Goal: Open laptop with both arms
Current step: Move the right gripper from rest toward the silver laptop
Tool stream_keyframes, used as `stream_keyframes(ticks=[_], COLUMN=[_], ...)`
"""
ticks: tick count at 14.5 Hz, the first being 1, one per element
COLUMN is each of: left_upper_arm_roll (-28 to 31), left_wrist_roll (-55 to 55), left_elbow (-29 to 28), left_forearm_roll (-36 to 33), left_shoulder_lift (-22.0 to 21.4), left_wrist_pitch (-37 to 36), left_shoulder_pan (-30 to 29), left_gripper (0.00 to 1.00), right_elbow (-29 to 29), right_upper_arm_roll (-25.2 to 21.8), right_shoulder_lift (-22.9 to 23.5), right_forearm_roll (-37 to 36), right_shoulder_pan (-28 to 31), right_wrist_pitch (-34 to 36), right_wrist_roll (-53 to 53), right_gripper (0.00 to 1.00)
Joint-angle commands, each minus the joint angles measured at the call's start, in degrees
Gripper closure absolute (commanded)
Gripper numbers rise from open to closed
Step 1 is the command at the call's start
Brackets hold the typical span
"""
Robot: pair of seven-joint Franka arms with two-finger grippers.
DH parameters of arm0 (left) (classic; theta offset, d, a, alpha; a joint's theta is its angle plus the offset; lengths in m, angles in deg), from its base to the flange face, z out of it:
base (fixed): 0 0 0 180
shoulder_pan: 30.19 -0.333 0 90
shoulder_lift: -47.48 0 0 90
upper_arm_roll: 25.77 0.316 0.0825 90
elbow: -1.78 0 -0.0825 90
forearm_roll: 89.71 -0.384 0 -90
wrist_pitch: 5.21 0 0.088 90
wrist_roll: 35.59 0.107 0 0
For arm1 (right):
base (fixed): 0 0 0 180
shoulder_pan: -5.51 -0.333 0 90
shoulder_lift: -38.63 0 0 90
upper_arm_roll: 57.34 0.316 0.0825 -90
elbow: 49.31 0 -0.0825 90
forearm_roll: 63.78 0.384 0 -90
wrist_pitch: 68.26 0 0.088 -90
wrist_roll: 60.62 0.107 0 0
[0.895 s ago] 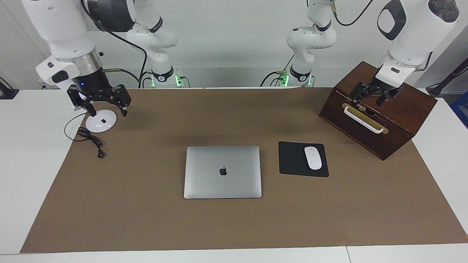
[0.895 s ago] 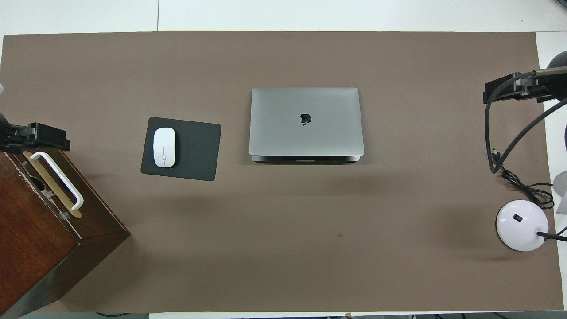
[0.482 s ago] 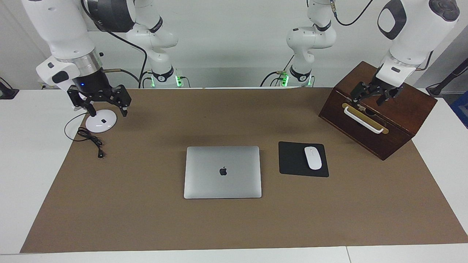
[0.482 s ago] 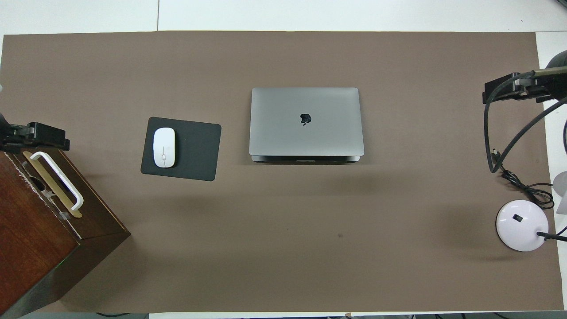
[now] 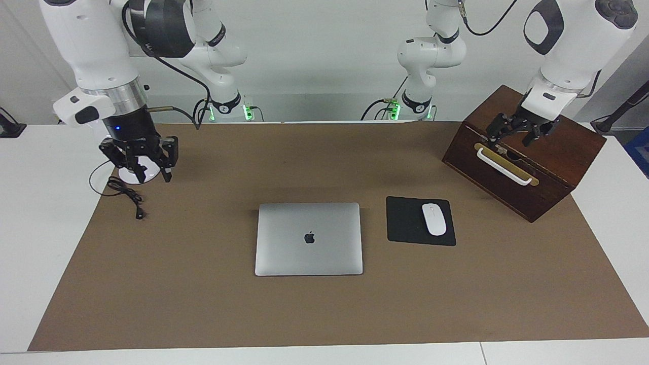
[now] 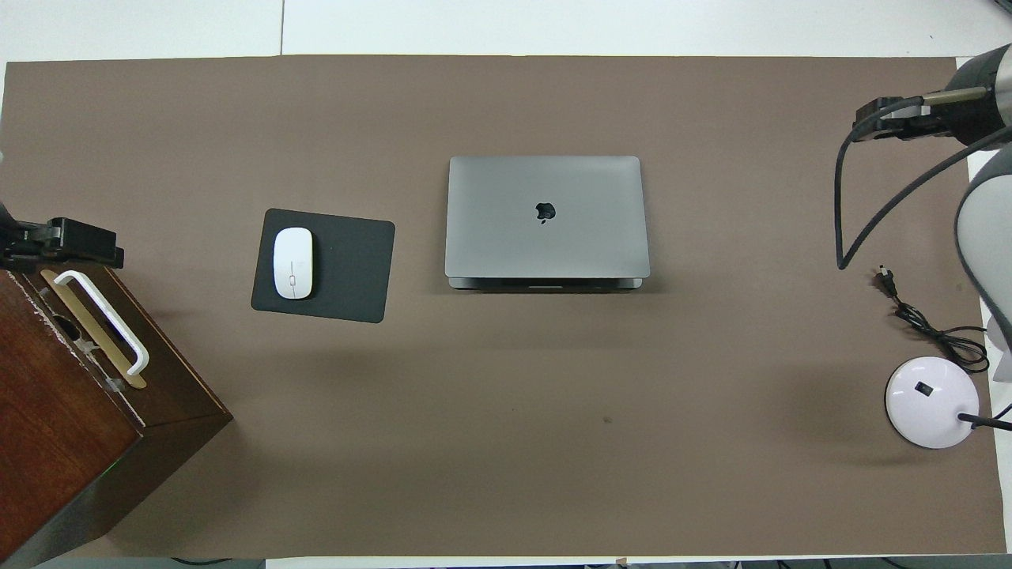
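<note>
In the overhead view most of our right arm is cut off at the picture's edge, and of our left gripper [image 6: 79, 241] only a dark block shows above the wooden box [image 6: 71, 427]. Seen from across the table, our left gripper [image 5: 517, 136] hangs just over the box's top edge by its white handle [image 5: 504, 166], fingers spread and holding nothing; whether it touches the wood we cannot tell. Our right gripper [image 5: 143, 166] is up in the air in front of the white lamp base [image 5: 133, 176] and hides part of it; its fingers stand partly apart with nothing between them. The laptop [image 5: 309, 238] lies closed and flat on the brown mat [image 5: 203, 304], well apart from both grippers and roughly midway between them. A black mouse pad [image 5: 405, 220] carrying a white mouse [image 5: 434, 219] lies beside the laptop, toward our left gripper
</note>
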Motion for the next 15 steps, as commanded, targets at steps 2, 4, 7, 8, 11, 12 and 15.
stream_keyframes(ticks=[2, 4, 7, 8, 11, 12, 15], left_upper_arm_roll=[-0.2, -0.4, -0.5, -0.4, -0.5, -0.5, -0.5], left_wrist_roll=[-0.1, -0.1, 0.0, -0.1, -0.1, -0.1, 0.0], left_elbow=[1.8, 1.8, 1.6, 1.5, 1.4, 1.1, 1.0], left_forearm_roll=[0.8, 0.8, 0.8, 0.8, 0.8, 0.8, 0.8], left_shoulder_lift=[0.7, 0.6, 0.0, -0.1, -0.4, -0.7, -1.5], left_wrist_pitch=[-1.8, -1.6, -1.3, -1.2, -1.6, -1.6, -1.6], left_shoulder_pan=[-0.7, -0.8, -1.3, -1.2, -1.2, -1.2, -1.2], left_gripper=[0.0, 0.0, 0.0, 0.0, 0.0, 0.0, 0.0], right_elbow=[-0.9, -0.9, -0.9, -0.9, -0.9, -0.9, -0.9], right_upper_arm_roll=[2.3, 2.3, 2.3, 2.4, 3.6, 3.6, 4.7], right_shoulder_lift=[0.6, 1.1, 1.4, 1.5, 1.9, 1.9, 2.4], right_forearm_roll=[0.6, 0.7, 0.7, 0.7, 0.6, 0.5, 0.9], right_shoulder_pan=[-0.1, -0.1, -0.1, -0.1, -0.1, -0.1, -0.2], right_wrist_pitch=[-5.6, -8.1, -8.4, -8.5, -8.5, -8.6, -11.3], right_wrist_roll=[4.9, 5.0, 5.0, 5.0, 5.5, 5.4, 5.7], right_gripper=[1.0, 1.0, 1.0, 1.0, 0.82, 0.53, 0.0])
